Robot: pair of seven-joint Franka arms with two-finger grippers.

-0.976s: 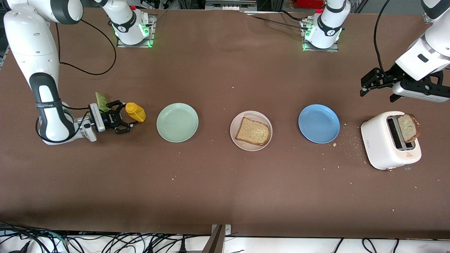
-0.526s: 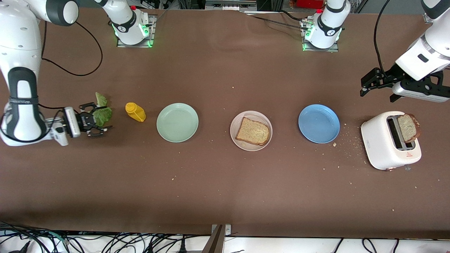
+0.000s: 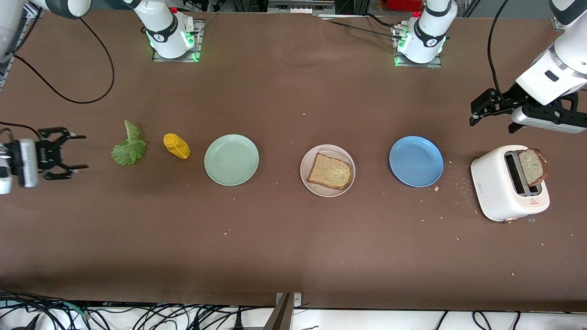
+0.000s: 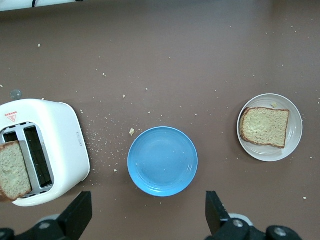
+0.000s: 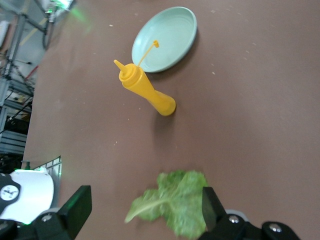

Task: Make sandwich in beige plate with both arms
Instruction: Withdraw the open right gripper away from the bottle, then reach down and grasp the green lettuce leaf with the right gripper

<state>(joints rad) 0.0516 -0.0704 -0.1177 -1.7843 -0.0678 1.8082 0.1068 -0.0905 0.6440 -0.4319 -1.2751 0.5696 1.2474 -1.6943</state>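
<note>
Centrally, the beige plate (image 3: 327,170) is a round, matte, shallow-rimmed disc at the middle of the table, carrying one square slice of speckled brown bread (image 3: 329,171) with a darker crust, lying flat and slightly askew. Toward the left arm's end sits a smooth blue plate (image 3: 416,161), then a rounded glossy white toaster (image 3: 509,183) with a second bread slice (image 3: 533,166) standing up out of one slot; crumbs (image 3: 451,181) are scattered between those two. Toward the right arm's end lies a mint-green plate (image 3: 231,159), then a yellow squeeze bottle (image 3: 176,145) standing upright, then a ruffled green lettuce leaf (image 3: 129,146) flat on the brown table (image 3: 293,247).

The right gripper (image 3: 69,151) hangs at the table's edge near the lettuce, fingers spread apart and holding nothing. The left gripper (image 3: 479,110) waits above the table just by the toaster, fingers also apart and empty. The wide strip of table nearest the front camera lies bare apart from a few crumbs.
</note>
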